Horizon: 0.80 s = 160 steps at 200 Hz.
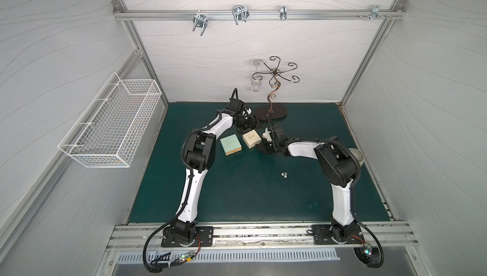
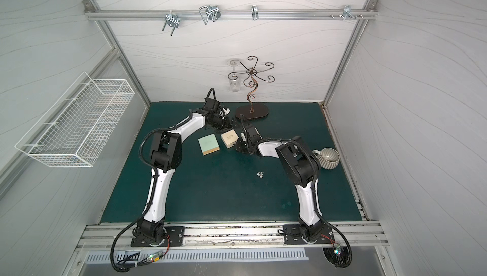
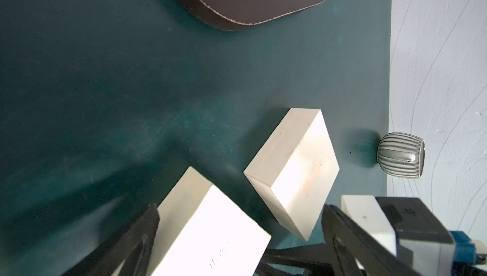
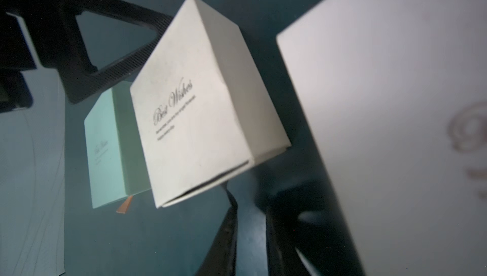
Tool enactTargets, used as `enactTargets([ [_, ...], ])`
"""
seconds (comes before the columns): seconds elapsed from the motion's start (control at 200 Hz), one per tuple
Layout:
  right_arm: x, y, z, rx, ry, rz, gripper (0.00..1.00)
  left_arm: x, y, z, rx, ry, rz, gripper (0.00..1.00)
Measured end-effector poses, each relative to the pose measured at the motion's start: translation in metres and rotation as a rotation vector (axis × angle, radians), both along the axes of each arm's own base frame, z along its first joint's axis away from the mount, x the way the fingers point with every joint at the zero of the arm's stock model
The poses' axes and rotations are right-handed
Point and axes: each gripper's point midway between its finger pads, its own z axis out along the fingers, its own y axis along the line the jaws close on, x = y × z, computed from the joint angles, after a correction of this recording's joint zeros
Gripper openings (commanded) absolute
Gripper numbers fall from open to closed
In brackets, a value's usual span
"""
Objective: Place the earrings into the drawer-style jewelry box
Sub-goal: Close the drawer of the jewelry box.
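The earrings (image 1: 284, 174) (image 2: 260, 174) are a tiny silvery cluster lying on the green mat in front of my right forearm, clear of both grippers. The drawer-style jewelry box (image 1: 251, 140) (image 4: 200, 119) is cream with "Best Wishes" lettering, and a dark slit shows at its drawer end. My left gripper (image 1: 250, 127) (image 3: 241, 208) stands open at the box's far side, with the box (image 3: 210, 235) between its fingers. My right gripper (image 1: 263, 146) (image 4: 250, 208) is at the drawer end, its fingers a narrow gap apart with only mat between them. A thin dark pull tab (image 4: 227, 193) hangs at one fingertip.
A mint-green box (image 1: 231, 144) with an orange tab lies left of the cream one. A white box (image 3: 290, 172) (image 4: 382, 103) with brownish printing sits close by my right wrist. A dark-based stand for glasses is behind, a ribbed grey mug (image 2: 328, 158) at the right and a wire basket (image 1: 110, 124) on the left wall.
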Motion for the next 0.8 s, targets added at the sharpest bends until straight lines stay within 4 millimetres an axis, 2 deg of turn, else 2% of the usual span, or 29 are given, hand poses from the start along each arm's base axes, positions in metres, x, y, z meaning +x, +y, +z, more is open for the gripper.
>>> enactTargets([
  [0.385, 0.002, 0.001, 0.005, 0.017, -0.017, -0.003, 0.15, -0.001, -0.001, 0.001, -0.011, 0.004, -0.009, 0.99],
  [0.63, 0.014, 0.013, 0.013, 0.042, -0.042, -0.005, 0.14, -0.002, -0.002, 0.003, -0.026, 0.008, -0.017, 0.99],
  [0.8, 0.016, 0.017, 0.009, 0.049, -0.034, -0.009, 0.14, -0.002, -0.001, 0.003, -0.031, 0.008, -0.019, 0.99],
])
